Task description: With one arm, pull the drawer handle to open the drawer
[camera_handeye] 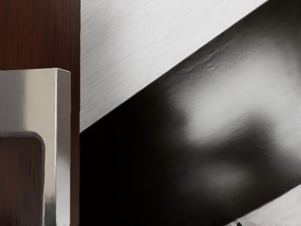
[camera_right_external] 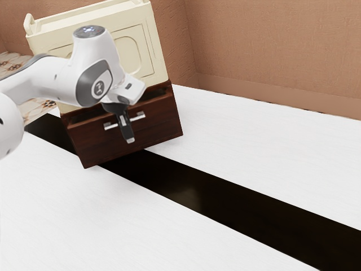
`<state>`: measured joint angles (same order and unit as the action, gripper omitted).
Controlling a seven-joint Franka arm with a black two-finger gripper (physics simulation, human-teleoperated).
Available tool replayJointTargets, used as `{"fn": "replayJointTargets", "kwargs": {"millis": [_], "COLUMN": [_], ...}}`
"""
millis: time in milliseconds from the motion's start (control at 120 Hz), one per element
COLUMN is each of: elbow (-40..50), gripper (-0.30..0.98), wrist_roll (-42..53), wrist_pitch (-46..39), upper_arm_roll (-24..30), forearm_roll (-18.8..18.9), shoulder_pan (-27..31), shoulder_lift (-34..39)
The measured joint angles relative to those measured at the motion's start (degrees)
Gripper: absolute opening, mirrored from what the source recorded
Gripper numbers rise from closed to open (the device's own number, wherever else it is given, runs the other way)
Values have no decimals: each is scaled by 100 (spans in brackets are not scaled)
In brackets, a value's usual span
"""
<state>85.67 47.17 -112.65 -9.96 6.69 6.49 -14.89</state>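
The exterior view has the white arm [camera_right_external: 98,73] reaching down so that its black gripper [camera_right_external: 130,139] comes across the middle of the silver, square-cornered handle [camera_right_external: 141,115], probably because a central pull would draw the load out evenly. How far the jaws stand open, and whether they have hold of the bar, cannot be told. The dark reddish-brown wooden drawer [camera_right_external: 161,125] sits beneath the cream cabinet body [camera_right_external: 141,51], above the white surface [camera_right_external: 254,141] and its glossy black stripe [camera_right_external: 186,178]. Its front stands forward, a dark gap behind the top edge, so it looks partly open. Further opening calls for a straight outward pull; a tilted one could slip off the handle.
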Motion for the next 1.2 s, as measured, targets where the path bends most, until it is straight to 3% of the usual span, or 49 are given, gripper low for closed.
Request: {"fn": "replayJointTargets", "kwargs": {"millis": [433, 1200], "elbow": [375, 1283], "gripper": [44, 44], "wrist_roll": [-130, -398], "wrist_pitch": [-26, -38], "upper_arm_roll": [362, 794], "forearm_roll": [245, 283], "shoulder_pan": [0, 58], "shoulder_lift": [393, 1187]}}
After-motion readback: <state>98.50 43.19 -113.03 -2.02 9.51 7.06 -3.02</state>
